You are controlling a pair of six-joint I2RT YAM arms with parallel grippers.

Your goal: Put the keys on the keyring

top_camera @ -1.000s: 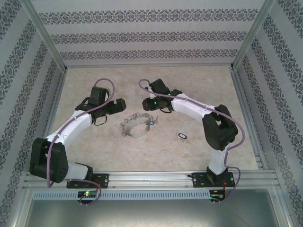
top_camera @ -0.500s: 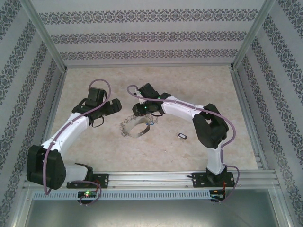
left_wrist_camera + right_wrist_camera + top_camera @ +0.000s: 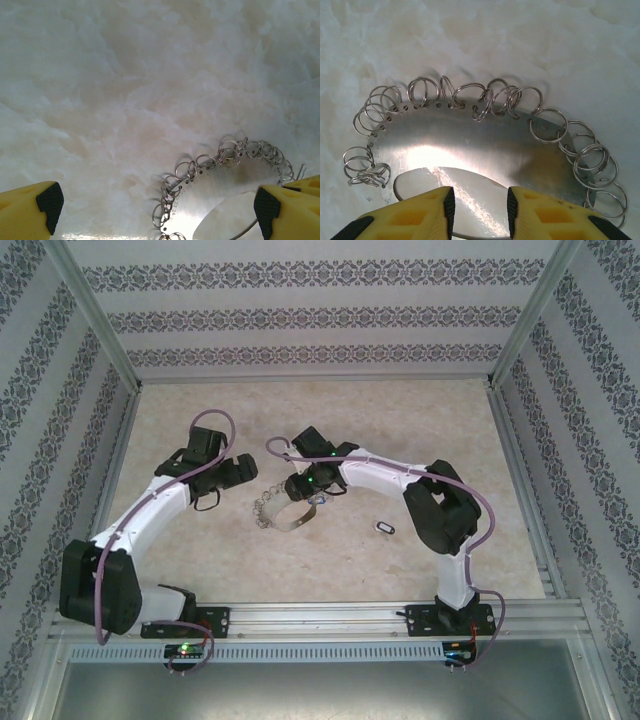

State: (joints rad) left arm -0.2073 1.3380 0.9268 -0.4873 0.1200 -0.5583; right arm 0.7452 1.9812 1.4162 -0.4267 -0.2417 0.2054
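My right end effector [image 3: 480,202] hangs low over the keyring [image 3: 470,145]. Its two yellow fingers [image 3: 425,217] are drawn close, with a narrow gap between the black pads. Mostly bare bench inside the keyring's opening shows right through that gap, so nothing is pinched there. I cannot tell whether my tips touch the metal.

From this wrist the keyring is a flat, bright crescent band pierced by a row of small holes along its outer edge. Many small wire rings [image 3: 425,92] hang through those holes, bunched and overlapping all round the curve. What it carries here reads as plain rings.

My left end effector [image 3: 157,205] is spread wide and holds nothing, with one padded finger at each lower corner of its wrist view. Part of the keyring's ringed edge lies between them, toward the right-hand finger.

From above, my two end effectors face each other across the keyring, which lies flat near the middle of the bench [image 3: 400,420]. The right one is over its far side and the left one is near its far-left end.

A small bluish-headed key [image 3: 318,501] sits at the keyring's right end, beside my right wrist; I cannot tell if they touch. Another black-and-white key [image 3: 384,527] lies alone on the bench, well apart to the right.
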